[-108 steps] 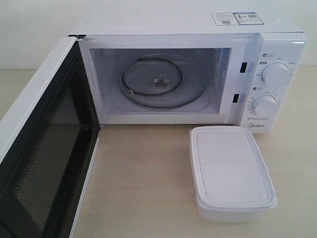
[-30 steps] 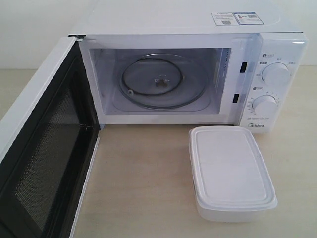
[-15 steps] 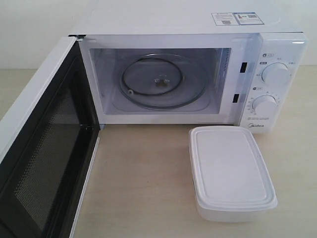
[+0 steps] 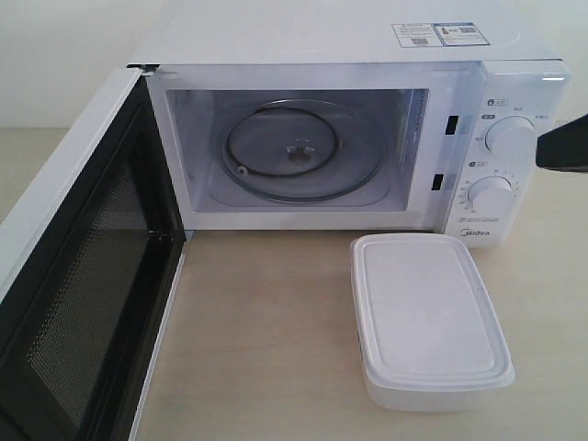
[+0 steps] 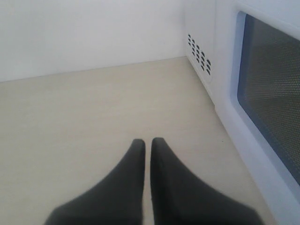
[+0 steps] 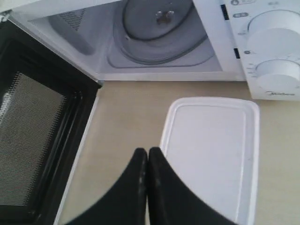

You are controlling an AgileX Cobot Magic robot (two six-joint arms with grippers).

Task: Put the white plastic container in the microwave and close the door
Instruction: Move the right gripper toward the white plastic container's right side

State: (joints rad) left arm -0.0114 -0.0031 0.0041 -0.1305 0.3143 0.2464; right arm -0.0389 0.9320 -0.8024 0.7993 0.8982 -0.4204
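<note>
On the table (image 4: 266, 349), exterior view, the white plastic container (image 4: 430, 317) sits at 5 o'clock from the cavity of the open microwave (image 4: 322, 37). A dark part of the right arm (image 4: 562, 144), new since half a second ago, shows at the container's 1 o'clock. Left wrist view alone shows the outer window of the door (image 5: 269, 103), with the left gripper (image 5: 146, 140) pressed together beside it. Right wrist view: right gripper (image 6: 147, 150) closed, empty, container just beyond its tips.
</note>
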